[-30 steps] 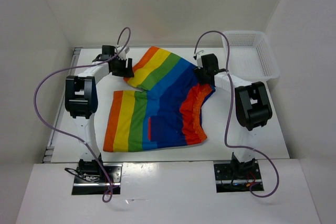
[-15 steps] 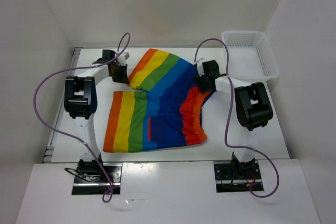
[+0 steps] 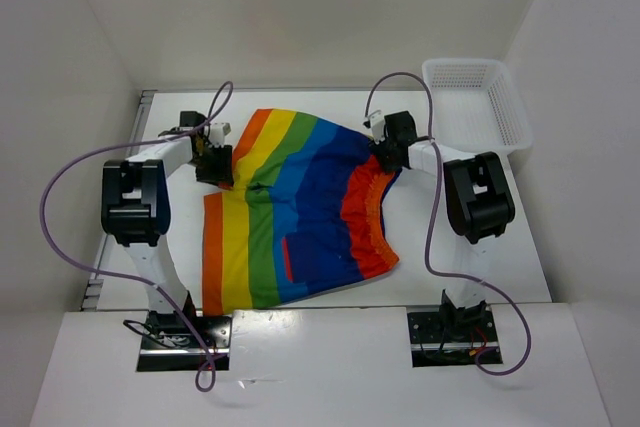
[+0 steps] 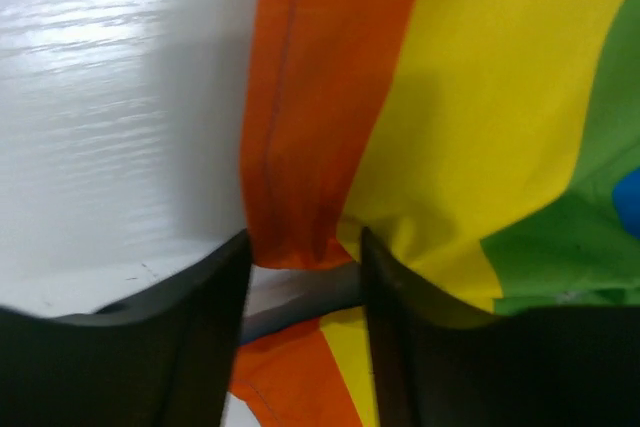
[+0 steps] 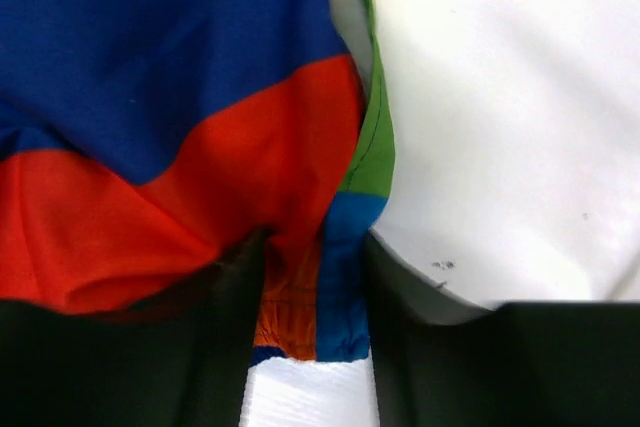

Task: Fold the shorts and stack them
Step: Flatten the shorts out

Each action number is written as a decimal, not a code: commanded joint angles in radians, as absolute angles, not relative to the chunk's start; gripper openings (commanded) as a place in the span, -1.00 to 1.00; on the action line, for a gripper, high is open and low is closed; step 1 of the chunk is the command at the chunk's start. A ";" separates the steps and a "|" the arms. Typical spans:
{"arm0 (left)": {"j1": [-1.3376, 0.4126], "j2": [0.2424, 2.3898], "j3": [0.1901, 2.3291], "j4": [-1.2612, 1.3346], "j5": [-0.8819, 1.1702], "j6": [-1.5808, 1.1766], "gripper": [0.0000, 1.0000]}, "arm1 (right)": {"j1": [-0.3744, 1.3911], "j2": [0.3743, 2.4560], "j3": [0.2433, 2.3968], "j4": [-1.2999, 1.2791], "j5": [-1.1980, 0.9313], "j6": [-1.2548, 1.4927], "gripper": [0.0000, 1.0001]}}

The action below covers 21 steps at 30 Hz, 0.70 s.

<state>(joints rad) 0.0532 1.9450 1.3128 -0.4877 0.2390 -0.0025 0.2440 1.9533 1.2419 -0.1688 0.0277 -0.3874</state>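
While both arms reach out across the table, the shorts (image 3: 300, 217) lie spread near the white mesh basket (image 3: 480, 112), with the waistband end closest to it and the leg hems farthest away. Their long axis therefore runs straight away from the basket. The right gripper (image 3: 386, 150), the one nearer the basket, is closing on the red-orange waistband corner. The left gripper (image 3: 213, 163), well apart from the basket, is open at the orange hem of the far leg, and the cloth there is lying on the table. The edge to be held spans the gap between the two grippers. I'd judge both ends must travel together, away from the basket's row and over the near leg.
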 commanded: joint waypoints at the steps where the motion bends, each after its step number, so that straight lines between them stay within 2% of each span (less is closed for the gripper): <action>1: 0.041 1.919 1.331 -0.534 0.216 0.000 0.20 | 0.235 1.973 1.284 -0.216 -0.038 -0.443 -0.23; 3: 0.051 1.919 1.411 -0.497 0.216 0.000 0.26 | 0.235 1.973 1.293 -0.233 -0.054 -0.474 -0.42; 4: 0.051 1.928 1.446 -0.488 0.227 0.000 0.31 | 0.235 1.973 1.293 -0.245 -0.064 -0.489 -0.59; 7: 0.051 1.986 1.616 -0.453 0.259 0.000 0.42 | 0.262 1.953 1.293 -0.245 -0.043 -0.558 -0.91; 8: 0.042 2.011 1.664 -0.453 0.288 0.000 0.48 | 0.262 1.944 1.293 -0.245 -0.043 -0.572 -0.96; 16: -0.027 2.367 2.127 -0.440 0.350 0.000 0.67 | 0.324 1.924 1.302 -0.245 0.008 -0.670 -0.99; 21: -0.067 2.604 2.449 -0.541 0.350 0.000 0.73 | 0.342 1.904 1.302 -0.264 0.017 -0.681 -0.99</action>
